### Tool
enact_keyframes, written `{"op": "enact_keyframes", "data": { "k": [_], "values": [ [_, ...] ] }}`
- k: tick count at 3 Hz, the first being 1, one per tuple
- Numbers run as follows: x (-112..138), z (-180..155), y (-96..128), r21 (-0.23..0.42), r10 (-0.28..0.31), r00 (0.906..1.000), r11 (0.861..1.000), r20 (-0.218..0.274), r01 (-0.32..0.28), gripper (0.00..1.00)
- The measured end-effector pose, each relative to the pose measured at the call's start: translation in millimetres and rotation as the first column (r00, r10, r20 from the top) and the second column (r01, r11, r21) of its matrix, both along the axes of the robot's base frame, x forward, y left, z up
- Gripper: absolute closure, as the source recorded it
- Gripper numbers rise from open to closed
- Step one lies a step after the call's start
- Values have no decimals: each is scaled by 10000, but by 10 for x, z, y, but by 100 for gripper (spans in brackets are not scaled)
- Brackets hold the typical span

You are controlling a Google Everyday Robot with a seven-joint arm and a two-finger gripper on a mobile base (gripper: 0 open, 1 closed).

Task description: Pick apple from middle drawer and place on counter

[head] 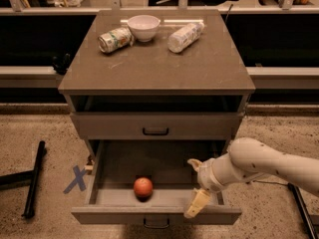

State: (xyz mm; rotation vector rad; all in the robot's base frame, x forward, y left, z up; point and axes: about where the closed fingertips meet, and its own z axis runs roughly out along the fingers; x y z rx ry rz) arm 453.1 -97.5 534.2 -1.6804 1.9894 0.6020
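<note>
The apple (143, 187) is small, round and red-orange. It lies inside the open middle drawer (104, 214), left of centre near the front wall. My gripper (195, 188) hangs over the right part of the drawer, open and empty, about a hand's width right of the apple. One pale finger (197, 203) points down toward the drawer front, the other (194, 164) sits further back. The white arm (269, 163) comes in from the right. The counter (154, 63) is the grey-brown top slab above.
On the counter stand a white bowl (143, 27), a can on its side (114, 39) and a lying bottle (184, 36). The upper drawer (155, 126) is shut. A black bar (34, 178) and a blue X mark (77, 179) are on the floor at left.
</note>
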Motion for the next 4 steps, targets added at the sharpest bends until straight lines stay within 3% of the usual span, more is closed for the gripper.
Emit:
{"op": "enact_keyframes", "data": {
  "k": [1,2,3,4],
  "values": [
    [179,-169,179,336,-614,9979,9976,181,608,0],
    [365,-325,349,841,-1067,9943,9908,60,1058,0],
    [526,-455,534,1394,-1148,9930,9832,-293,1178,0],
    [673,-582,817,1746,-997,9944,9791,-342,1041,0]
  ]
}}
